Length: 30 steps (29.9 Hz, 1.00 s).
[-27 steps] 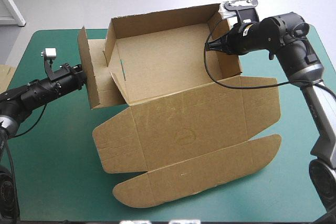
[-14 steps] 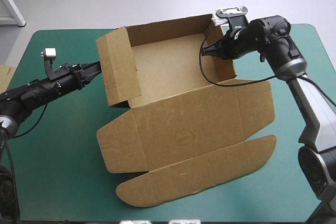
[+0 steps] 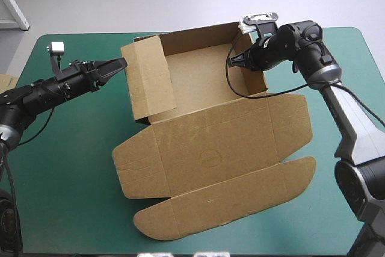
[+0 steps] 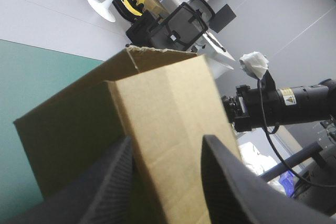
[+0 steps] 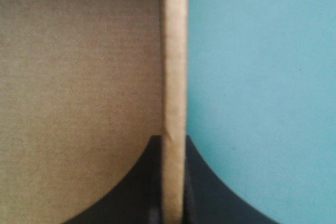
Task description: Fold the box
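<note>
High view overhead from behind; both wrist views close on the box (image 3: 210,154)

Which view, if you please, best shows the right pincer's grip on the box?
The right wrist view: the right pincer is shut on the box, wall edge-on between its fingers. The high view shows the grip too small; the left wrist view, only that wrist beyond the box.

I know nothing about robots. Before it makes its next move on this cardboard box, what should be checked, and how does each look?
1. Right gripper shut on the right wall of the box: ok.
2. Left gripper open, at the left wall: ok.
3. That left wall raised: ok.
4. Lid flat on the table, clear of both arms: ok.
5. Left wall tucked and locked in place: cannot tell.
</note>
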Available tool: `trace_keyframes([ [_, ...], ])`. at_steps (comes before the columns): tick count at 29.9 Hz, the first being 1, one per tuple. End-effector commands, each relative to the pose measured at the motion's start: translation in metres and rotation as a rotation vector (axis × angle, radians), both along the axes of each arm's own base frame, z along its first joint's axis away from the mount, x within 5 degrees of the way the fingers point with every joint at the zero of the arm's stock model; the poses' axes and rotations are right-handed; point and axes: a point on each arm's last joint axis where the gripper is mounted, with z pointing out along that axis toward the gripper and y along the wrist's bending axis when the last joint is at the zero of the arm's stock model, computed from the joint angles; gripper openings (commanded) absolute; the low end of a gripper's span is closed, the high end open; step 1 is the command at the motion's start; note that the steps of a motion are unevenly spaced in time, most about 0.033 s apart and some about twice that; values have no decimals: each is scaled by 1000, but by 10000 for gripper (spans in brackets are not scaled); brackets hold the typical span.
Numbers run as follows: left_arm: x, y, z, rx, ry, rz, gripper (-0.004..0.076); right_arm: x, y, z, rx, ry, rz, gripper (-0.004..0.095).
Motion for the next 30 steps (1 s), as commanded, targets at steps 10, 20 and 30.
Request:
trace_keyframes([
  [10, -6, -6, 17, 54, 25, -6, 322, -7, -5, 36, 68, -165, -12, -15],
  [20, 3, -51, 25, 273, 94, 26, 322, -7, -5, 36, 92, -151, -38, -15],
  [30, 6, -73, 19, 404, 141, 108, 321, 3, 0, 12, 94, -44, -69, -15],
])
